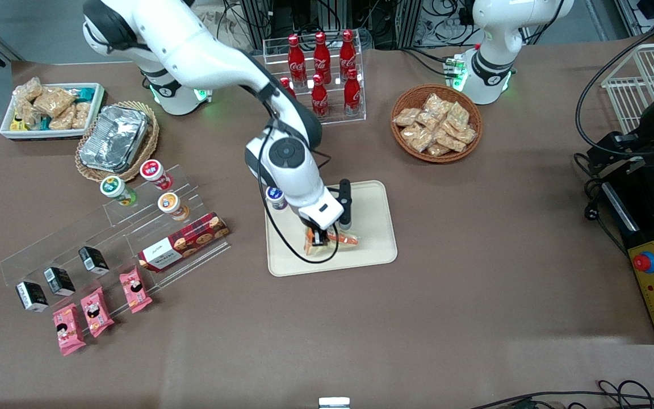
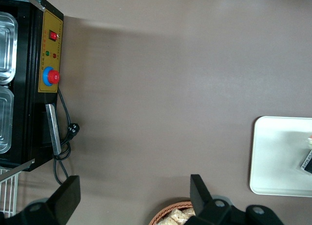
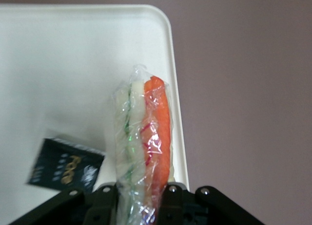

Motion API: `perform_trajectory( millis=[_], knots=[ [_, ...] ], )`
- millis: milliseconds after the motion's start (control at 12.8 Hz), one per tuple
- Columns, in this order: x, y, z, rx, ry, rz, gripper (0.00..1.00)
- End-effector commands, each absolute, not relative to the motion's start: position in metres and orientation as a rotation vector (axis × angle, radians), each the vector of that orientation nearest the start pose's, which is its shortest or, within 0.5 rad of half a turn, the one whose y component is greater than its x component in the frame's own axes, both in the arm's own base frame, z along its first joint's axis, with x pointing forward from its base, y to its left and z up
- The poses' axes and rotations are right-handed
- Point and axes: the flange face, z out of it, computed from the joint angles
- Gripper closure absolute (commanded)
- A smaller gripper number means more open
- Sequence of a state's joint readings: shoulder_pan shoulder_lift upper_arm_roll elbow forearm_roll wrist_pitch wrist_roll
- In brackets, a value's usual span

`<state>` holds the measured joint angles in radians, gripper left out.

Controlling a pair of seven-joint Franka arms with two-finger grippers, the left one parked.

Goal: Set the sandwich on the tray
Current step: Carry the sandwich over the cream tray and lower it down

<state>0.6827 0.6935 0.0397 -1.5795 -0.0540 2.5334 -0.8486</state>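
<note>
The sandwich (image 1: 341, 241) is a clear-wrapped wedge with pale bread and orange and green layers. My right gripper (image 1: 320, 235) is shut on it, edge up, low over the cream-beige tray (image 1: 373, 227), near the tray's rim that is closest to the front camera. I cannot tell whether it touches the tray. In the right wrist view the sandwich (image 3: 144, 137) stands between the black fingers (image 3: 170, 200) of the gripper (image 3: 139, 205), over the tray (image 3: 73, 64) close to its rim. The tray's edge also shows in the left wrist view (image 2: 278, 157).
A dark packet (image 3: 66, 164) lies on the tray beside the sandwich. A blue-lidded cup (image 1: 275, 197) stands at the tray's corner under the arm. A cola bottle rack (image 1: 321, 74) and a wicker snack basket (image 1: 436, 122) stand farther back. A red cookie box (image 1: 185, 241) lies toward the working arm's end.
</note>
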Motion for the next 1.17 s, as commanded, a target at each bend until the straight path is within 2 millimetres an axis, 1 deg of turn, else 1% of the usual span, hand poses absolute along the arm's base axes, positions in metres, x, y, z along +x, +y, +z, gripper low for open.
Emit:
perform_trajectory(
  millis=[0,156,234,312,624,858,936,1014,1092],
  knots=[
    [0.56,0.48,0.242,2.052,2.263,0.46,1.0],
    [0.562,0.475,0.233,2.04,2.267,0.451,1.0],
    [0.562,0.477,0.233,2.029,2.271,0.449,1.0],
    [0.564,0.473,0.231,2.044,2.261,0.445,1.0],
    [0.563,0.466,0.211,2.181,2.216,0.415,1.0],
    [0.563,0.464,0.206,2.237,2.189,0.405,0.99],
    [0.564,0.463,0.205,2.275,2.157,0.401,0.37],
    [0.565,0.461,0.206,2.283,2.148,0.403,0.01],
    [0.569,0.456,0.206,2.294,2.136,0.403,0.0]
  ],
)
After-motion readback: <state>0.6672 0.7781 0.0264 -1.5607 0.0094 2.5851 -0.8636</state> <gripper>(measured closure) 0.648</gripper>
